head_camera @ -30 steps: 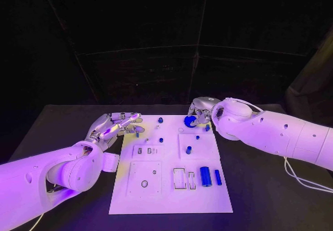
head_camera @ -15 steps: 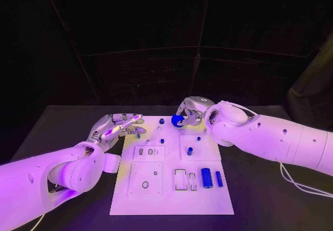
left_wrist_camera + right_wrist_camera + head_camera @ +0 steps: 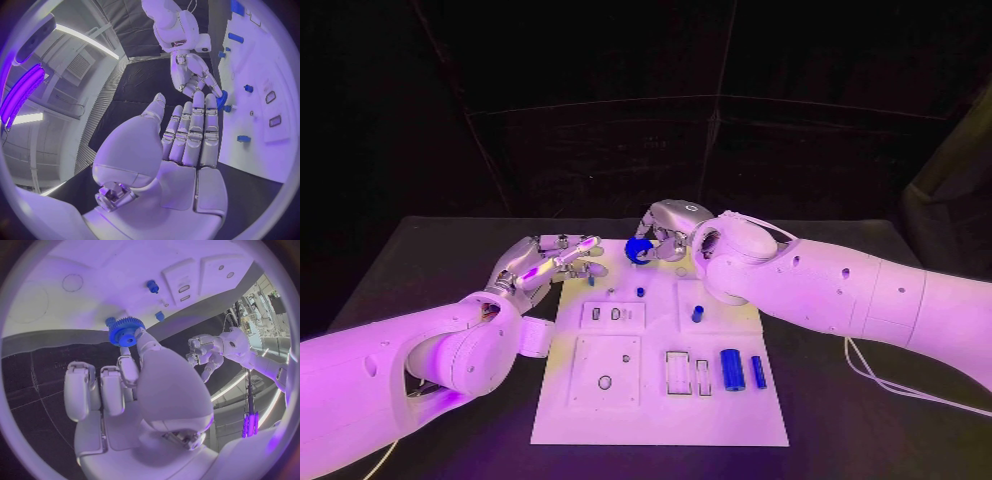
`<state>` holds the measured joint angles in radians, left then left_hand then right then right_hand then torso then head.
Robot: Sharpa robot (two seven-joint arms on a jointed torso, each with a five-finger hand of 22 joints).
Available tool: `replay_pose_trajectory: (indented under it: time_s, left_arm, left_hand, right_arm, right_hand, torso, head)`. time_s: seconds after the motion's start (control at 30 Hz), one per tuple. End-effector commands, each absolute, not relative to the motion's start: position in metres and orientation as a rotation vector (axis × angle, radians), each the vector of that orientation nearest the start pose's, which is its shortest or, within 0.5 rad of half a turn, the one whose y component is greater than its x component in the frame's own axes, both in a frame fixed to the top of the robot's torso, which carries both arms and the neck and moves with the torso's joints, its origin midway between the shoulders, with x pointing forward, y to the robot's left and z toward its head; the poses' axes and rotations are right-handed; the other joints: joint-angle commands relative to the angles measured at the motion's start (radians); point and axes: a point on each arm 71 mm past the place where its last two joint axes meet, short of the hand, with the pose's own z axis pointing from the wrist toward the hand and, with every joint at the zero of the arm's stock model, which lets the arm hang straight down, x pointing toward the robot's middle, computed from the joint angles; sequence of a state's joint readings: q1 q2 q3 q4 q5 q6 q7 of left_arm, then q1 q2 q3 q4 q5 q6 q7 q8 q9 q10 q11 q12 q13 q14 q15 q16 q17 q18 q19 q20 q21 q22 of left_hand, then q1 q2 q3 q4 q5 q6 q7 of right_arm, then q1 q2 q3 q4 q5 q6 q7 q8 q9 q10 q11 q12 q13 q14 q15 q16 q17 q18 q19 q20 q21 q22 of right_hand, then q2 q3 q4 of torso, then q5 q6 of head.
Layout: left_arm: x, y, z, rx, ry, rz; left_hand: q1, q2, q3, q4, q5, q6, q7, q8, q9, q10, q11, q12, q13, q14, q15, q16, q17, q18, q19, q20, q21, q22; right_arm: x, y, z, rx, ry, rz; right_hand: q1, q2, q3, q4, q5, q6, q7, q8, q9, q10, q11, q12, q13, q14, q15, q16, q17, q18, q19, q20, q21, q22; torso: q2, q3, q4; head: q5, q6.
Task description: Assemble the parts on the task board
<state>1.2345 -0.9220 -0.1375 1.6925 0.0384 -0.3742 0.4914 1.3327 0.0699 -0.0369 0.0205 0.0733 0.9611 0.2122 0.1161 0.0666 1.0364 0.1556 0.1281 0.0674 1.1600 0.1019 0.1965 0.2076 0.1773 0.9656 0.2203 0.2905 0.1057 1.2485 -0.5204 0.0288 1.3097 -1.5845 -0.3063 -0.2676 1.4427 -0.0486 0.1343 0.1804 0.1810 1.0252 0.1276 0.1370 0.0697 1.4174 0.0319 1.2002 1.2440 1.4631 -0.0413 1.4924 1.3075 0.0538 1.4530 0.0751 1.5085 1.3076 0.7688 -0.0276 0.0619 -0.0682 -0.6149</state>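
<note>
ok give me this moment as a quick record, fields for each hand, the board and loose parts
right hand: pinches a blue gear above the far end of the task board
left hand: holds nothing, fingers apart, at the board's far left corner
task board: white, flat on the black table
loose parts: blue cylinder and thin blue pin lying near its right edge

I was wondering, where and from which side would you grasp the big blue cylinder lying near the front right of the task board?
Probably across its middle, from straight above. The big blue cylinder lies flat on the task board, long axis running front to back, so fingers would close on its curved left and right sides. A thinner blue rod lies close on its right, so that side's gap looks tight.
</note>
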Motion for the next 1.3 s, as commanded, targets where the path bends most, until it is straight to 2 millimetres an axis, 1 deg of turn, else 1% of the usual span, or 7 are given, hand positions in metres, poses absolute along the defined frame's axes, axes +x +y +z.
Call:
replay_pose_trajectory:
  time_s: [0.03, 0.57, 0.73, 0.83, 1.0, 1.17, 1.3]
  left_arm:
    - [0.45, 0.201, -0.179, -1.089, 1.41, -1.605]
    - [0.451, 0.201, -0.179, -1.089, 1.411, -1.606]
    - [0.451, 0.201, -0.179, -1.089, 1.411, -1.605]
    - [0.451, 0.201, -0.179, -1.089, 1.411, -1.605]
    - [0.451, 0.201, -0.179, -1.09, 1.412, -1.605]
    - [0.451, 0.201, -0.179, -1.09, 1.413, -1.605]
    - [0.45, 0.201, -0.179, -1.091, 1.414, -1.604]
  left_hand:
    - [0.001, 0.011, 0.0, -0.007, 0.0, 0.001, 0.001, -0.004, -0.002, 0.005, 0.004, -0.003, -0.001, -0.002, 0.004, -0.005, 0.002, 0.007, 0.007, -0.002, -0.005, -0.001]
    - [0.002, 0.012, 0.0, -0.008, 0.0, 0.001, 0.0, -0.004, -0.002, 0.005, 0.004, -0.004, -0.002, -0.002, 0.005, -0.007, 0.002, 0.007, 0.007, -0.002, -0.006, -0.002]
    - [0.002, 0.012, 0.0, -0.008, 0.0, 0.001, 0.0, -0.004, -0.002, 0.005, 0.004, -0.004, -0.002, -0.002, 0.005, -0.007, 0.002, 0.007, 0.007, -0.002, -0.006, -0.002]
    - [0.002, 0.012, 0.0, -0.008, 0.0, 0.001, 0.0, -0.004, -0.002, 0.005, 0.004, -0.004, -0.002, -0.002, 0.005, -0.007, 0.002, 0.007, 0.007, -0.002, -0.006, -0.002]
    - [0.002, 0.012, 0.0, -0.008, 0.0, 0.001, 0.0, -0.004, -0.002, 0.005, 0.004, -0.004, -0.002, -0.002, 0.005, -0.007, 0.002, 0.007, 0.007, -0.002, -0.006, -0.002]
    - [0.002, 0.012, 0.0, -0.008, 0.0, 0.001, 0.0, -0.004, -0.002, 0.005, 0.004, -0.004, -0.002, -0.002, 0.005, -0.007, 0.002, 0.007, 0.007, -0.002, -0.006, -0.002]
    - [0.003, 0.012, 0.001, -0.01, 0.0, 0.001, 0.0, -0.005, -0.002, 0.005, 0.004, -0.005, -0.002, -0.002, 0.005, -0.009, 0.003, 0.007, 0.007, -0.002, -0.007, -0.003]
  right_arm:
    - [0.534, -0.092, -0.147, -0.219, 1.564, 0.566]
    - [0.537, -0.08, -0.162, -0.275, 1.626, 0.526]
    - [0.538, -0.081, -0.161, -0.258, 1.599, 0.52]
    - [0.539, -0.081, -0.161, -0.255, 1.591, 0.521]
    - [0.539, -0.08, -0.161, -0.255, 1.586, 0.525]
    - [0.538, -0.08, -0.163, -0.262, 1.611, 0.525]
    - [0.538, -0.082, -0.164, -0.264, 1.634, 0.525]
  right_hand:
    - [-0.007, 0.001, 0.009, 0.0, 0.004, 0.038, -0.014, 0.005, 0.001, 0.006, -0.005, -0.007, -0.002, 0.072, 0.001, 0.003, 0.088, -0.018, 0.007, -0.002, 0.003, 0.107]
    - [-0.031, -0.017, 0.016, -0.002, -0.002, 0.02, -0.006, -0.012, -0.002, -0.007, 0.001, -0.032, -0.017, 0.071, 0.006, 0.001, 0.086, -0.018, 0.006, 0.002, 0.003, 0.108]
    - [-0.059, -0.043, 0.007, 0.002, -0.022, -0.072, 0.016, -0.067, -0.007, -0.069, 0.021, -0.156, -0.112, 0.068, 0.021, -0.005, 0.078, -0.015, -0.008, 0.013, -0.006, 0.089]
    - [-0.072, -0.056, 0.0, 0.008, -0.028, -0.107, 0.025, -0.077, -0.007, -0.087, 0.029, -0.19, -0.138, 0.067, 0.029, -0.007, 0.076, -0.013, -0.014, 0.02, -0.009, 0.082]
    - [-0.105, -0.093, -0.046, 0.058, -0.035, -0.166, 0.04, -0.073, -0.004, -0.097, 0.044, -0.213, -0.157, 0.066, 0.043, -0.01, 0.073, -0.011, -0.02, 0.036, -0.014, 0.074]
    - [-0.129, -0.084, -0.079, 0.105, -0.009, -0.147, 0.038, -0.061, 0.002, -0.087, 0.044, -0.193, -0.143, 0.068, 0.044, -0.009, 0.079, -0.011, -0.017, 0.04, -0.013, 0.078]
    - [-0.153, -0.065, -0.099, 0.108, 0.004, -0.122, 0.032, -0.05, 0.005, -0.07, 0.039, -0.157, -0.114, 0.069, 0.041, -0.006, 0.086, -0.013, -0.011, 0.038, -0.009, 0.087]
  torso:
    - [0.0, 0.0003, -0.0006]
    - [0.0, 0.0011, -0.0018]
    - [0.0, 0.0005, -0.0017]
    - [0.0, 0.0005, -0.0022]
    - [0.0, 0.0011, -0.0029]
    - [0.0, 0.0014, -0.0031]
    - [0.001, 0.0019, -0.003]
  head:
    - [0.001, -0.001]
    - [0.006, -0.007]
    - [0.005, -0.006]
    - [0.006, -0.006]
    - [0.006, -0.004]
    - [0.006, -0.005]
    - [0.006, -0.006]
